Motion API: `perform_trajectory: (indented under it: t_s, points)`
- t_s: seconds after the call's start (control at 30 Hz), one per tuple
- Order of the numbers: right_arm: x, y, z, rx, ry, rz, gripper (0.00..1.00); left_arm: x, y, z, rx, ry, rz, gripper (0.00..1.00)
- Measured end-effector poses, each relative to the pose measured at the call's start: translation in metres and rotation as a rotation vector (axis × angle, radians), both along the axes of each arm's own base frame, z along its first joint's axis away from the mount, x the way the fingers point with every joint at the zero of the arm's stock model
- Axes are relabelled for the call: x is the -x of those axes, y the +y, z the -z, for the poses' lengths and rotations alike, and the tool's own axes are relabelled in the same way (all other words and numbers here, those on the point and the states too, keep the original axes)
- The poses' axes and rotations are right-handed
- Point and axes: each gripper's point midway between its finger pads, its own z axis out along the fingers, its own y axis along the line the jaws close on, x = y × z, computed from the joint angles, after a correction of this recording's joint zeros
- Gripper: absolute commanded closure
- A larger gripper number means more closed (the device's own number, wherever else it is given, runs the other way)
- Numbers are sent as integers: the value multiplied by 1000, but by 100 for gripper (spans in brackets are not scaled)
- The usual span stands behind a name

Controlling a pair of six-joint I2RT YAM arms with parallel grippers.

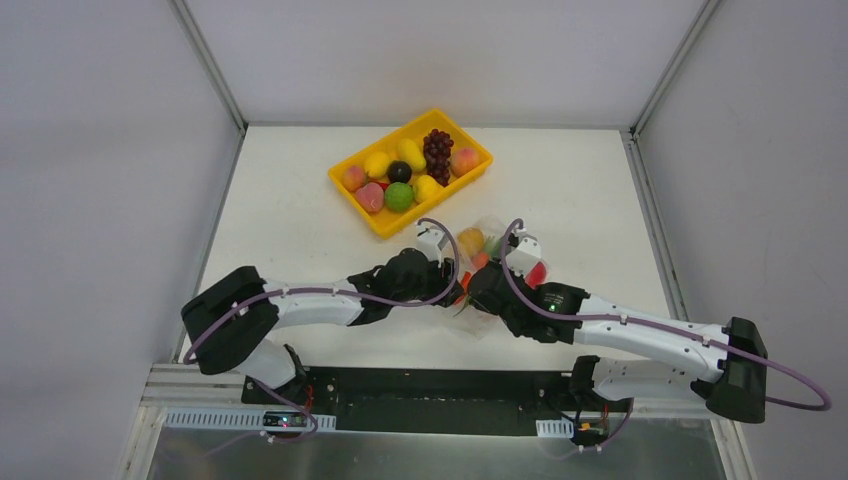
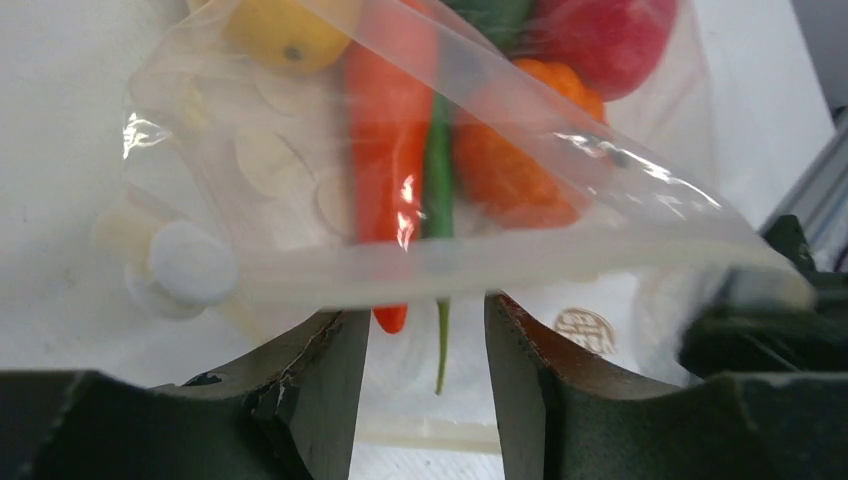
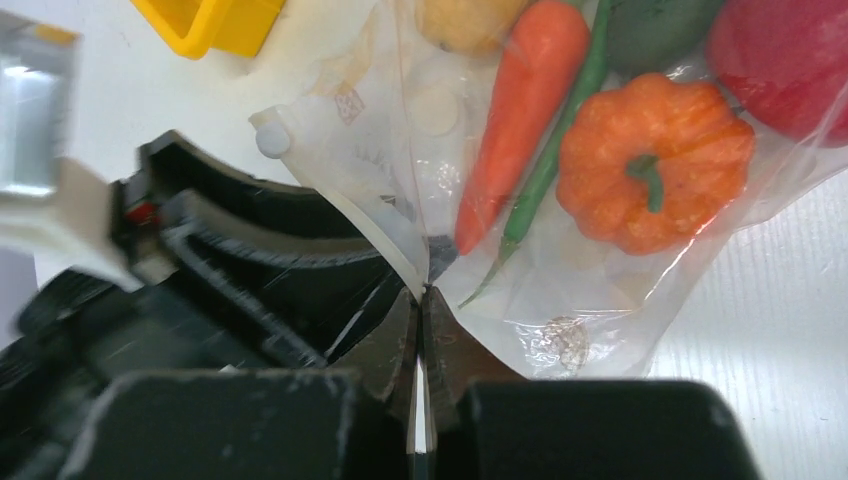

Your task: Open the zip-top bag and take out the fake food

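Note:
The clear zip-top bag (image 1: 492, 246) lies on the white table between my two grippers. Inside it the right wrist view shows an orange carrot (image 3: 520, 110), a thin green bean, an orange pumpkin (image 3: 650, 165), a red fruit (image 3: 790, 60) and a dark green piece (image 3: 655, 25). My right gripper (image 3: 424, 295) is shut on the bag's zip strip (image 3: 375, 225) at its near edge. My left gripper (image 2: 427, 310) is open. The bag's white strip (image 2: 500, 262) runs across just above its fingertips, with the carrot tip (image 2: 392, 318) between them. In the top view the left gripper (image 1: 452, 285) and right gripper (image 1: 478, 290) sit close together.
A yellow tray (image 1: 356, 205) stands at the back centre with several loose plastic fruits and a dark purple grape bunch (image 1: 437, 152). Its corner shows in the right wrist view (image 3: 215, 25). Grey walls close in the table on three sides.

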Motion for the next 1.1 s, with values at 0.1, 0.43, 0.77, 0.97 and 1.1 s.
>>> perform_trajectory:
  t_s: [0.1,0.43,0.77,0.97,1.1]
  points:
    - [1,4,-1,-17,5,-8,100,-7,-3,19,-35,7,-23,54]
    - [3,13,-3,-58,16,-25,100,-14,-16,57,-102,-3,-58,58]
    - [3,16,3,-69,25,-29,100,-25,-11,61,-129,-37,-135,80]
    - [4,16,7,-74,28,-28,100,-25,-10,60,-132,-40,-137,100]
    - [4,12,3,-96,21,-17,100,-16,0,53,-152,-28,-119,100]
